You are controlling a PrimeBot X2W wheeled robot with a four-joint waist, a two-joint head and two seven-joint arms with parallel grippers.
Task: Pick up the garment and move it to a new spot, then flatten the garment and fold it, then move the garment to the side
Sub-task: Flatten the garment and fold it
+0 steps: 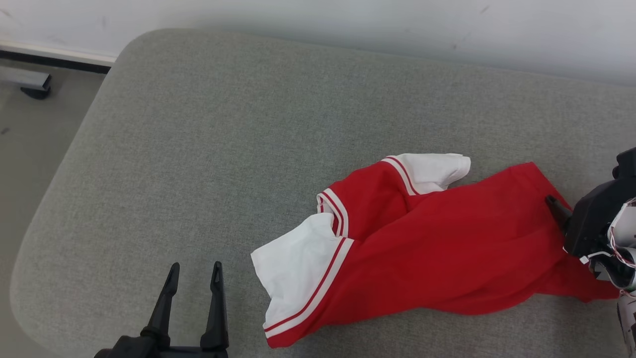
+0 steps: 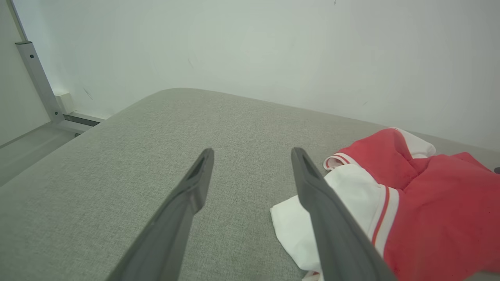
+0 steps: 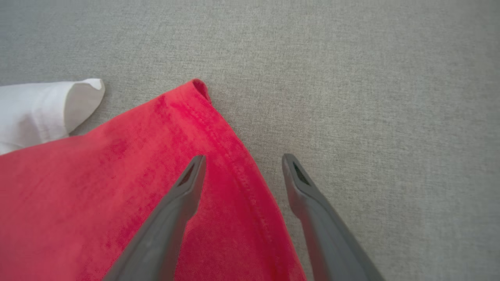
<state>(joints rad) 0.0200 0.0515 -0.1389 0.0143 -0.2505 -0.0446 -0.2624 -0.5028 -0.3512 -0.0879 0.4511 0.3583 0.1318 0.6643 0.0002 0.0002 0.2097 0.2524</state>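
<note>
Crumpled red-and-white garment (image 1: 437, 238) lies on a grey cushion (image 1: 248, 124) toward four o'clock. Left hand (image 1: 195, 266) sits open at seven o'clock; right hand (image 3: 243, 157), open, straddles the red hem at three o'clock.

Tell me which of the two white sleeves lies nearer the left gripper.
The front sleeve, spread wide beside the left gripper; the other sleeve looks smaller and lies farther back.
</note>
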